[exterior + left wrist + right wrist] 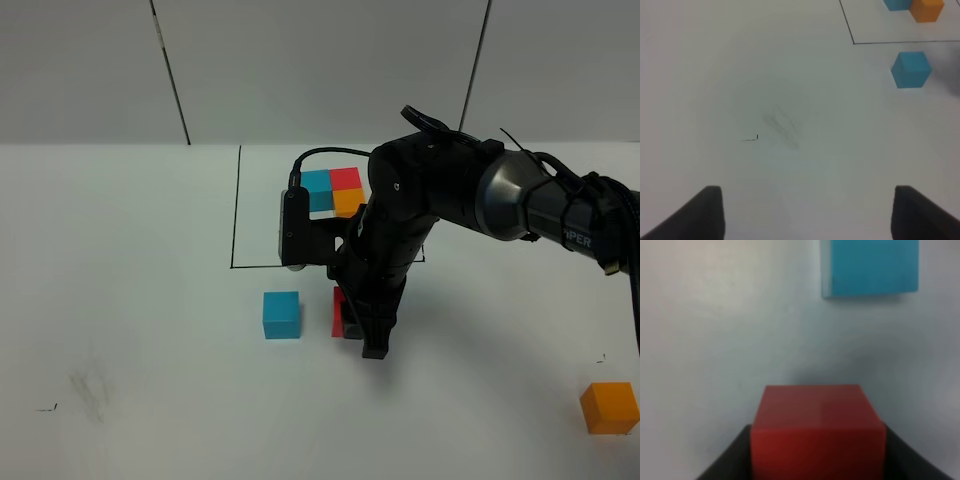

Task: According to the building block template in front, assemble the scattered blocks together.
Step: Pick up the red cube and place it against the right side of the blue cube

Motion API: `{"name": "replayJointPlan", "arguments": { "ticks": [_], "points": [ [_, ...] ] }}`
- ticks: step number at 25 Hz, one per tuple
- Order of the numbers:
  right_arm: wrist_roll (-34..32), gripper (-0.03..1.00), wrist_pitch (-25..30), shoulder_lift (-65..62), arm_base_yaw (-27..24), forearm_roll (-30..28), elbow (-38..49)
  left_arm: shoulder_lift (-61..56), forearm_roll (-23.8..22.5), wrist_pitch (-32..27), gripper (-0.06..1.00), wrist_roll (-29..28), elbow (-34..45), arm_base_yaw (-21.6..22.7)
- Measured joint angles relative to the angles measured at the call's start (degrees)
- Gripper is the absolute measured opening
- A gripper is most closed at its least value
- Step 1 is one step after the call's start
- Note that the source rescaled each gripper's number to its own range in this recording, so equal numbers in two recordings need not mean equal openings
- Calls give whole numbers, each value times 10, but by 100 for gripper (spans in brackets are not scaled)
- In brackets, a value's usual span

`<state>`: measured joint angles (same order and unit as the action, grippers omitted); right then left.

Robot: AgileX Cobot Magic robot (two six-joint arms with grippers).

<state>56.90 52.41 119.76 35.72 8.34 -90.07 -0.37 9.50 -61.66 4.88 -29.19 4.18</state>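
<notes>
at the far left the left gripper [807, 192] hangs over bare white table [130, 250] with its two dark fingers [710, 212] spread wide and nothing between them; a faint grey smudge [782, 127] and a small black tick mark [752, 138] lie on the surface ahead of it. further right, a loose blue cube [281, 314] sits on the table just outside the near line of the thin black drawn frame [237, 210]. beside it, with a small gap between them, is the red cube [337, 310], clamped between the closed jaws of the right gripper [362, 328], which points down from the dark arm [450, 190] reaching in from the right; whether the cube rests on the table or is just off it i cannot tell. behind these, inside the frame, stands the template [335, 190]: blue and red side by side, orange in front of the red, partly hidden by the arm. well apart at the near right edge sits the loose orange cube [610, 407].
</notes>
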Motion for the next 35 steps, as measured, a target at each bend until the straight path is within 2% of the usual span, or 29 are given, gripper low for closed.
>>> {"name": "replayJointPlan", "arguments": {
  "ticks": [13, 24, 35],
  "points": [
    [1, 0, 45, 16, 0, 1, -62, 0, 0, 0, 100, 0, 0, 0],
    [1, 0, 84, 89, 0, -3, -118, 0, 0, 0, 100, 0, 0, 0],
    [-14, 0, 80, 90, 0, -31, -132, 0, 0, 0, 100, 0, 0, 0]
  ]
}}
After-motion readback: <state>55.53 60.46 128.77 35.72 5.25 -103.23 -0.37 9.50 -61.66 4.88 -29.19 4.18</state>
